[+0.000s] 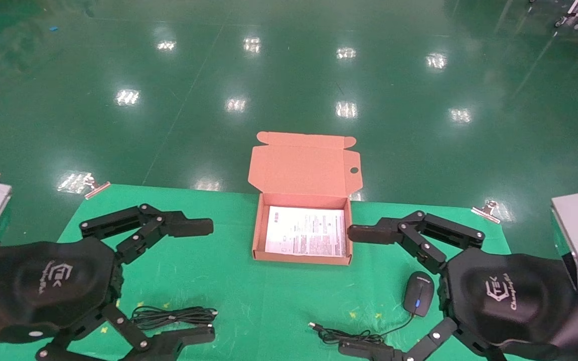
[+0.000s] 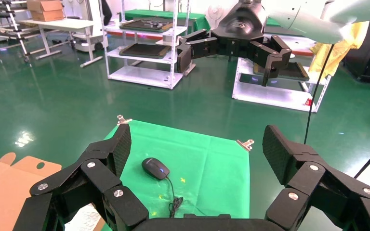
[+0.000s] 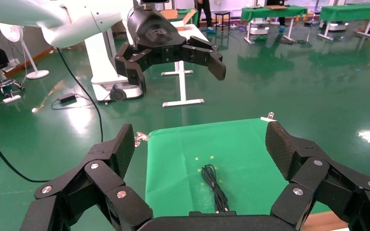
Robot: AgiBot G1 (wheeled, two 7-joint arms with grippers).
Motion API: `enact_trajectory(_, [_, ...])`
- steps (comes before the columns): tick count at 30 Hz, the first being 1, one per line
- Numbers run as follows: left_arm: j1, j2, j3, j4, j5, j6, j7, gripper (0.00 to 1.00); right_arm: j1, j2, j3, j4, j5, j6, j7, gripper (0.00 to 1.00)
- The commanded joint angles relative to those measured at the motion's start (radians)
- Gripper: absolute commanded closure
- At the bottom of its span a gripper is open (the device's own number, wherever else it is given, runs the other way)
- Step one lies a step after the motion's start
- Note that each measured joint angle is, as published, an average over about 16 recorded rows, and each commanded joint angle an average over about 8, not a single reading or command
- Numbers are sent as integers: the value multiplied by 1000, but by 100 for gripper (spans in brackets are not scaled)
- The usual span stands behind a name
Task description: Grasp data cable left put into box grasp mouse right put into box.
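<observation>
One box (image 1: 303, 235), lid open, leaflet inside, tabletop (image 1: 249, 291) centre. One data cable (image 1: 173, 317), black looped bundle, near-left. One mouse (image 1: 418, 293), black, blue-lit wheel, near-right. Left gripper (image 1: 196, 281) and right gripper (image 1: 356, 291): jaws spread, empty.

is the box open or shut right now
Open. The box has its lid standing up behind it, and a white leaflet lies in its tray. No cable or mouse is inside.

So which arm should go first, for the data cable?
Left. The left pincer hangs open on the left side of the table, with the data cable lying well below it. The right pincer, also open, sits across the box by the mouse, probably best kept for that.
</observation>
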Motion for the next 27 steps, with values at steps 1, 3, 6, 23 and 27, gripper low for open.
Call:
enact_trajectory(1, [0,0,0,0,0,0,0,0,0,0,0,0,0,0,0,0])
enact_trajectory(3, [0,0,0,0,0,0,0,0,0,0,0,0,0,0,0,0])
enact_trajectory(6, [0,0,0,0,0,0,0,0,0,0,0,0,0,0,0,0])
enact_trajectory(23, [-5,7,7,11,12,-1,0,0,19,-5,-9,12,-38,6,-19,0])
enact_trajectory(27, [-33,15,35,33,65,7,-7,0,71,-18,-38,32,-133,1,-55,0])
